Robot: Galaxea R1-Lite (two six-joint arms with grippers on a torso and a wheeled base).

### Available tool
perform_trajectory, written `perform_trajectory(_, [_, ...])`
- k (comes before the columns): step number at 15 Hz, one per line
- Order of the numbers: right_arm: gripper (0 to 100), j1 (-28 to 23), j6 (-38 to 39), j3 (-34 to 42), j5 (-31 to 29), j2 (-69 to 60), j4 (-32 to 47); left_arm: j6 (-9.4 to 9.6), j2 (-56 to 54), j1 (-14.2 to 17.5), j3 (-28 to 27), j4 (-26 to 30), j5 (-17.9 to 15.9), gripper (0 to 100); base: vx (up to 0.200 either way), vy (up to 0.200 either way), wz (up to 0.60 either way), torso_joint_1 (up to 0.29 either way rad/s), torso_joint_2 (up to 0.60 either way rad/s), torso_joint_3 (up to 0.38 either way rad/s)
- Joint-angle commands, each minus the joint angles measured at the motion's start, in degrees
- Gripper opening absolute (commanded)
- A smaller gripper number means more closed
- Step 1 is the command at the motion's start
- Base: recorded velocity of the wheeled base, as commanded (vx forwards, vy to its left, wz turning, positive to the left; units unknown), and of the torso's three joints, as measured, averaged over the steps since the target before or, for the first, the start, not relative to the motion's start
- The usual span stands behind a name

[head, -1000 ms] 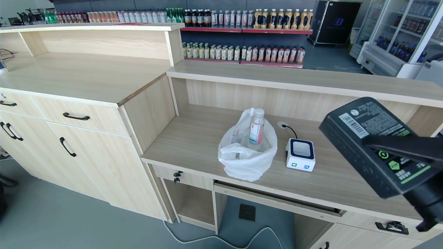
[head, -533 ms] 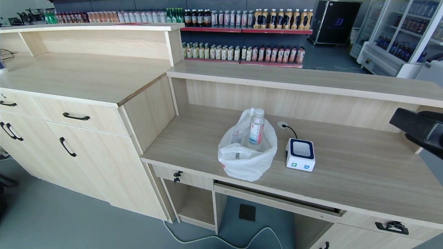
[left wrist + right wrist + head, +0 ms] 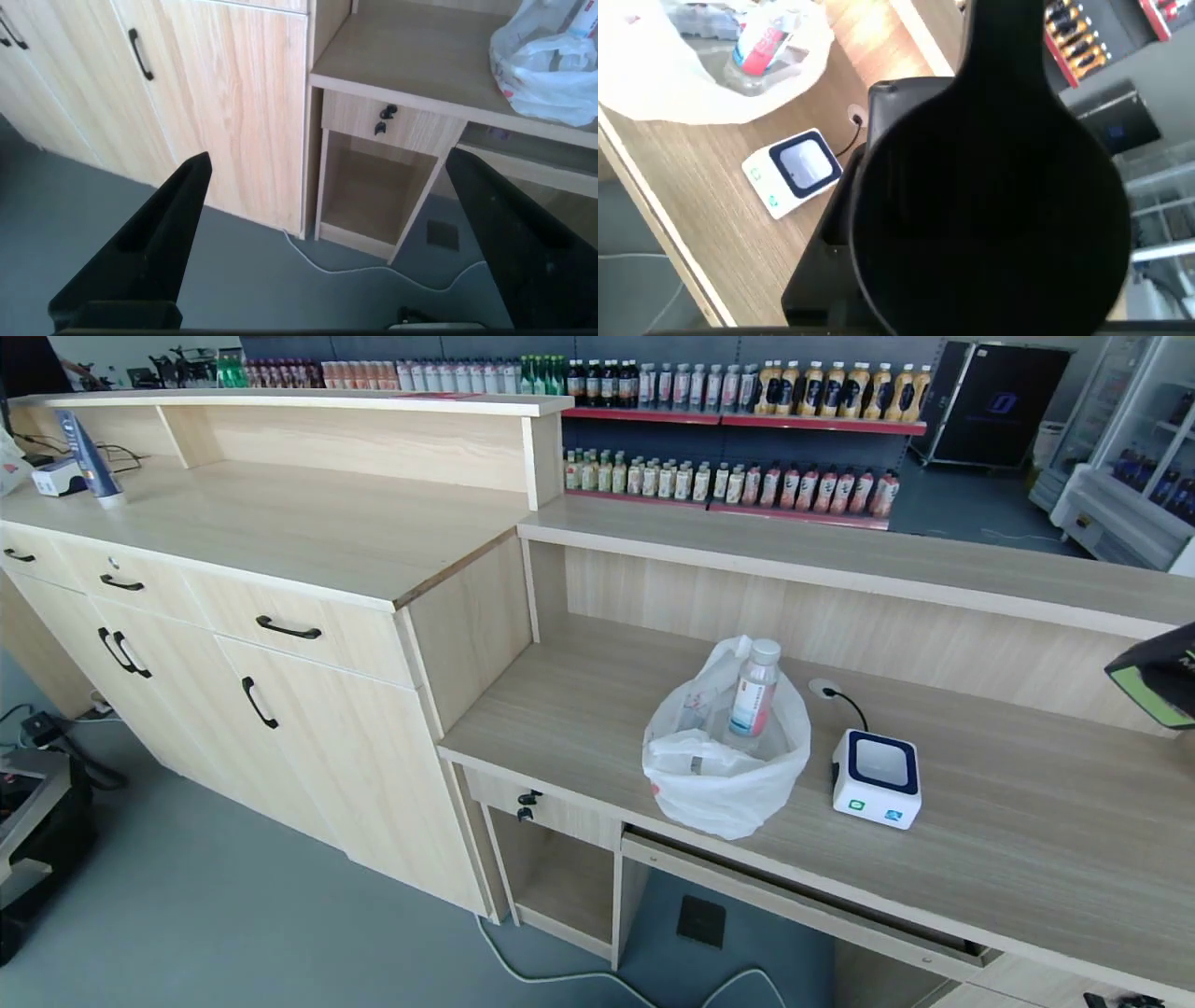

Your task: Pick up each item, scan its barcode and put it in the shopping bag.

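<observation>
A white shopping bag (image 3: pixel 724 765) stands open on the lower counter with a clear bottle (image 3: pixel 754 683) upright inside it. Just right of the bag sits the white barcode scanner (image 3: pixel 876 779), its window facing up. At the far right, a black package with a green edge (image 3: pixel 1158 683) hangs above the counter. In the right wrist view this black package (image 3: pixel 906 131) sits in my right gripper (image 3: pixel 990 215), which is shut on it, above the scanner (image 3: pixel 794 168) and bag (image 3: pixel 701 84). My left gripper (image 3: pixel 327 168) hangs open and empty, well above counter height, facing the cabinet doors, left of the bag (image 3: pixel 547 56).
A raised ledge (image 3: pixel 840 555) runs behind the lower counter. The higher counter (image 3: pixel 280 532) on the left carries a blue tube (image 3: pixel 86 453) and a small white box (image 3: pixel 56 478) at its far end. Drawers and an open cubby (image 3: pixel 374 191) lie below.
The head camera has shifted, sliding the whole scene rightward. The black package, large in front of the camera one second ago, has drawn back to the right edge.
</observation>
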Motion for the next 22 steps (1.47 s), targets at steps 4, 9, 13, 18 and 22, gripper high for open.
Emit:
perform_trajectory(4, [0, 3.85, 54.76, -16.34, -15.65, 22.34, 9.02, -0.04, 0.0, 0.0, 0.01, -0.01, 0.03, 100, 0.0, 0.0, 0.0, 0.0, 0.0, 0.0])
perform_trajectory(9, [0, -4.5, 62.32, -18.71, -2.21, 34.38, 9.2, 0.05, 0.0, 0.0, 0.01, -0.01, 0.03, 100, 0.0, 0.0, 0.0, 0.0, 0.0, 0.0])
perform_trajectory(13, [0, -8.71, 61.96, -19.68, 10.8, 37.63, 8.93, -0.04, 0.0, 0.0, 0.01, -0.01, 0.03, 100, 0.0, 0.0, 0.0, 0.0, 0.0, 0.0])
perform_trajectory(18, [0, -8.1, 58.19, -20.2, 11.07, 43.69, 5.68, -0.04, 0.0, 0.0, 0.01, -0.01, 0.03, 100, 0.0, 0.0, 0.0, 0.0, 0.0, 0.0])
perform_trajectory(22, [0, -6.78, 58.1, -20.73, 14.84, 46.33, 1.9, -0.04, 0.0, 0.0, 0.01, -0.01, 0.03, 100, 0.0, 0.0, 0.0, 0.0, 0.0, 0.0])
